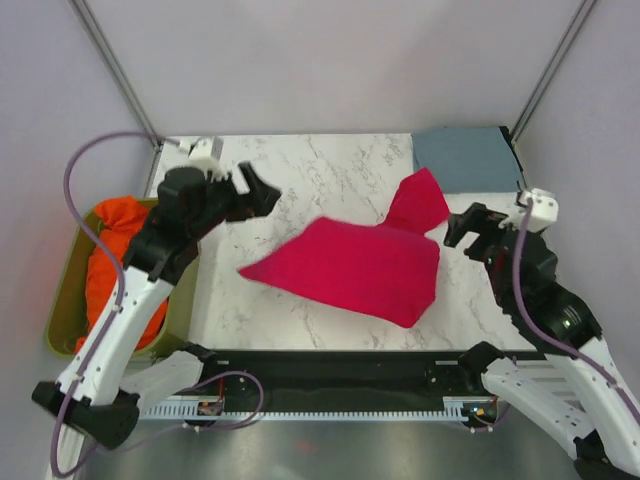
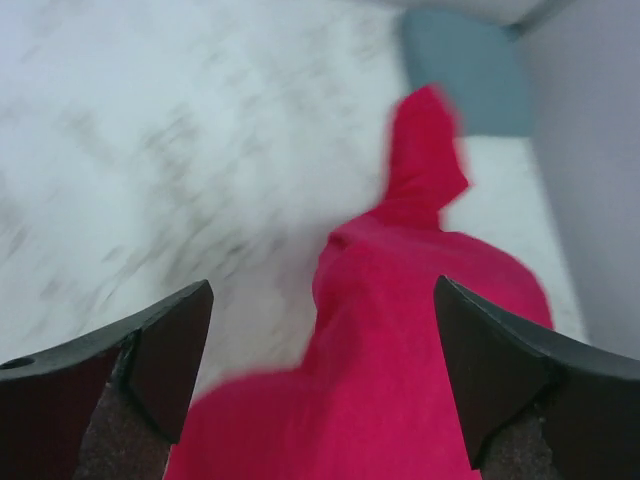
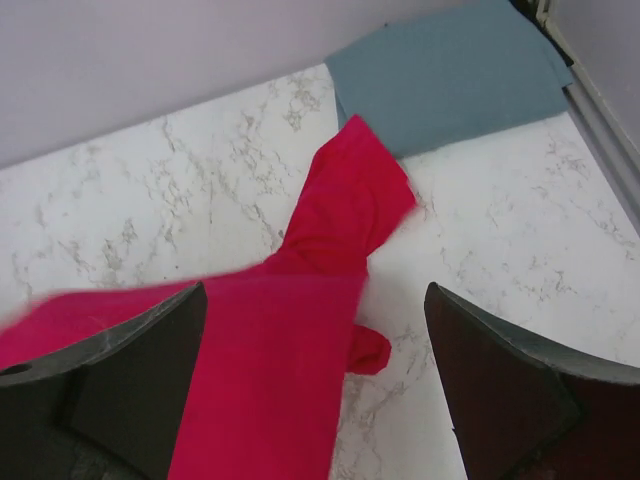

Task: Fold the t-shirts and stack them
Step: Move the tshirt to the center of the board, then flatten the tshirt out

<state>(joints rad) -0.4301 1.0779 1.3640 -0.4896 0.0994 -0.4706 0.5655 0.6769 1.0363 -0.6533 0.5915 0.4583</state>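
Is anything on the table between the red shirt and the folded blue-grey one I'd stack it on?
Nothing visible. Only bare table lies between the red shirt and the blue-grey shirt in the far right corner. The red shirt's sleeve points toward it, ending close to its near edge.

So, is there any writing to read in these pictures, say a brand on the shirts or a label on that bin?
None: no word, number or sign can be read in any view.
The red t-shirt and the folded blue-grey t-shirt show plain cloth, with no print or tag in view.
The green bin and the marble table carry no lettering that shows.
The left wrist view is motion-blurred.
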